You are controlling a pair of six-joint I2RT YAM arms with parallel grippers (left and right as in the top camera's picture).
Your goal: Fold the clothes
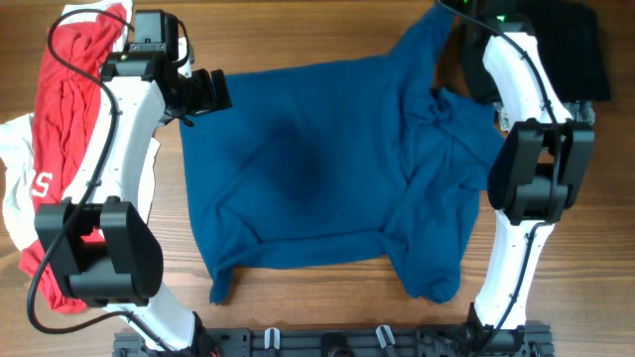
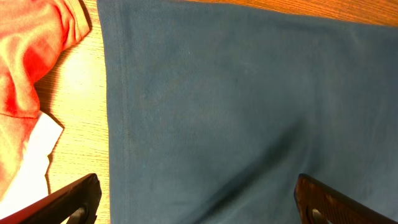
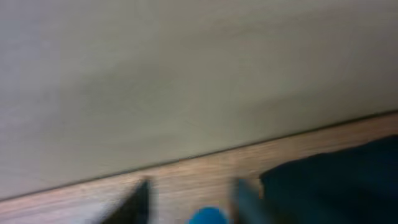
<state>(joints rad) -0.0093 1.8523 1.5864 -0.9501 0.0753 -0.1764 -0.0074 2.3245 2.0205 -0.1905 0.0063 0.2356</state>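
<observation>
Blue hem lies right under the left gripper, so I judge the fold should start there: come straight down on the left edge of the dark-blue T-shirt, pinch the hem cleanly, and lift low so the cloth carries over without dragging the bunched right side. This gripper's jaws stand wide apart above the cloth, holding nothing. The right gripper, at the shirt's far right corner, shows fingers parted with a blue scrap between them; blur hides whether they touch it. The shirt lies spread across the table, rumpled at right, beside a red garment and a white garment.
</observation>
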